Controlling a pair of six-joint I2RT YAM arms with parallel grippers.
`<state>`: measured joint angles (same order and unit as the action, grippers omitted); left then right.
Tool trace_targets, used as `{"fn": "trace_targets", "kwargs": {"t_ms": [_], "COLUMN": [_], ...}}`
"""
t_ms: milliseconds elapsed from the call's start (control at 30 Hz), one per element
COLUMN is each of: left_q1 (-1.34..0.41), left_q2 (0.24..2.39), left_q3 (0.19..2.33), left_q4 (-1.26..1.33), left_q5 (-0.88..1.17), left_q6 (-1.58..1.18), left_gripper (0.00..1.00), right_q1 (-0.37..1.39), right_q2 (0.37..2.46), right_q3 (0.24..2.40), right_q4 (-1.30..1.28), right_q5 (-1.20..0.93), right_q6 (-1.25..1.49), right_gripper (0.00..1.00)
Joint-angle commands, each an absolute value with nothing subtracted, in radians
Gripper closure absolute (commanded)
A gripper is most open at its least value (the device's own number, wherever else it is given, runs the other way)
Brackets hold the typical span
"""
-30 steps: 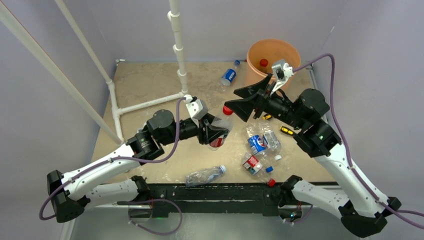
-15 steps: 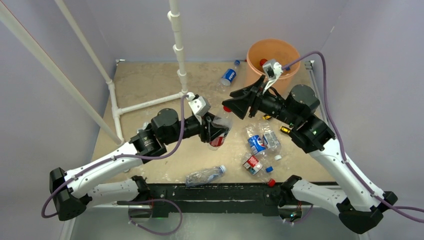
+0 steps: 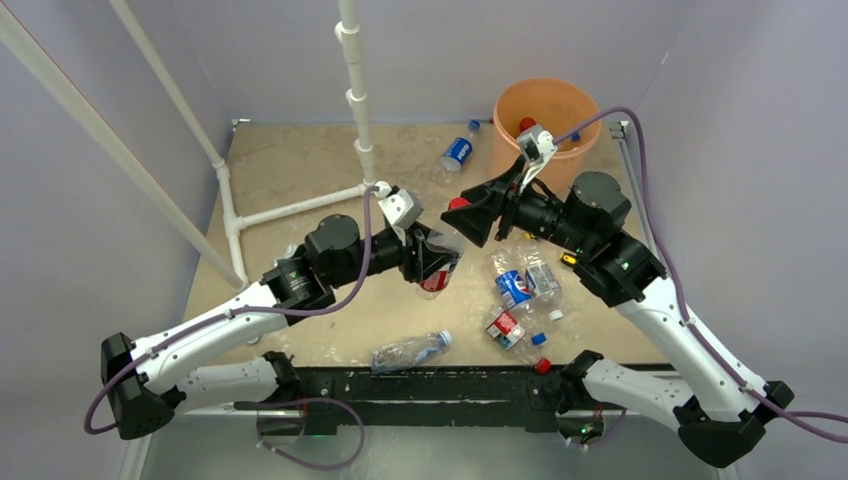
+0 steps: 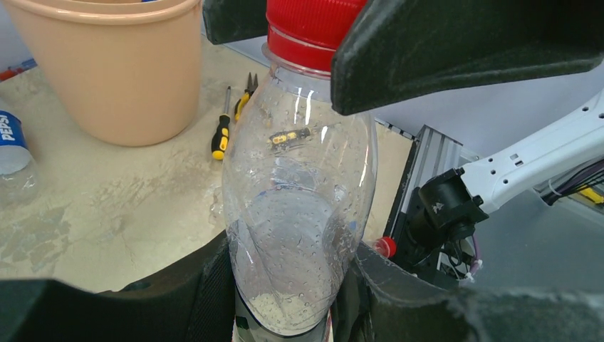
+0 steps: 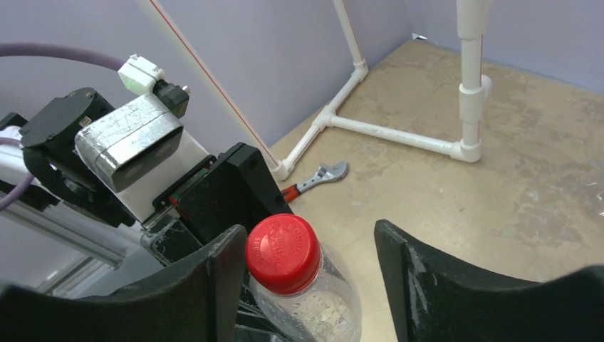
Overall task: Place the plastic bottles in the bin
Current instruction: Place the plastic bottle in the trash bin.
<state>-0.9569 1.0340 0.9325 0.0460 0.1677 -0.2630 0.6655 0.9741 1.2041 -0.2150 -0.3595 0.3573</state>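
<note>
1. Left gripper (image 3: 430, 262): the jaws are clamped on the lower body of a clear bottle (image 4: 299, 192) with a red label. The bottle is held off the table (image 3: 300, 160), near its centre in the top view, with the neck pointing toward 1 o'clock.

2. Right gripper (image 3: 477, 212): the jaws stand apart, one on either side of the held bottle's red cap (image 5: 281, 253). In the right wrist view the cap lies close against one finger (image 5: 221, 278), and a clear gap remains to the other. Contact cannot be confirmed.

3. Bin (image 3: 503, 125): it stands at 1 o'clock on the table, beyond the right gripper. A red-capped item (image 3: 527, 125) is visible inside.

4. Remaining bottles on the table:
- A blue-labelled bottle (image 3: 458, 152) lies at 12 o'clock, just beside the bin.
- Several bottles are in a cluster (image 3: 515, 290) at 4 o'clock.
- One clear bottle (image 3: 410, 350) lies at 6 o'clock, near the edge.
</note>
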Motion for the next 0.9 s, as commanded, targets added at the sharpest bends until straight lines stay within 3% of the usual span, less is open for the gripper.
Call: {"fn": "trace_targets", "kwargs": {"t_ms": [0, 233, 267, 300, 367, 467, 533, 633, 867], "left_q1": [-0.960, -0.960, -0.960, -0.960, -0.960, -0.960, -0.960, -0.961, -0.960], "left_q2": [1.038, 1.033, 1.032, 1.030, 1.023, 0.998, 0.961, 0.872, 0.573], "left_q3": [0.979, 0.978, 0.979, 0.979, 0.978, 0.968, 0.949, 0.892, 0.764], "left_q4": [0.099, 0.095, 0.093, 0.089, 0.085, 0.081, 0.092, 0.128, 0.125], "left_q5": [0.164, 0.172, 0.170, 0.170, 0.163, 0.115, 0.071, 0.012, -0.144], "left_q6": [-0.283, -0.297, -0.299, -0.300, -0.304, -0.323, -0.334, -0.351, -0.364], "left_gripper": [1.00, 0.99, 0.92, 0.80, 0.57, 0.35, 0.11, 0.03, 0.01], "right_q1": [0.670, 0.670, 0.670, 0.670, 0.669, 0.670, 0.670, 0.670, 0.669], "right_q2": [0.965, 0.962, 0.963, 0.960, 0.948, 0.920, 0.896, 0.855, 0.776], "right_q3": [1.194, 1.185, 1.186, 1.185, 1.183, 1.190, 1.203, 1.222, 1.274], "right_q4": [-0.206, -0.177, -0.176, -0.171, -0.159, -0.152, -0.155, -0.174, -0.104], "right_q5": [-0.363, -0.358, -0.361, -0.361, -0.354, -0.326, -0.267, -0.190, 0.121], "right_q6": [0.347, 0.359, 0.359, 0.359, 0.359, 0.359, 0.355, 0.349, 0.286], "right_gripper": [0.37, 0.84, 0.94, 1.00, 1.00, 1.00, 1.00, 1.00, 1.00]}}
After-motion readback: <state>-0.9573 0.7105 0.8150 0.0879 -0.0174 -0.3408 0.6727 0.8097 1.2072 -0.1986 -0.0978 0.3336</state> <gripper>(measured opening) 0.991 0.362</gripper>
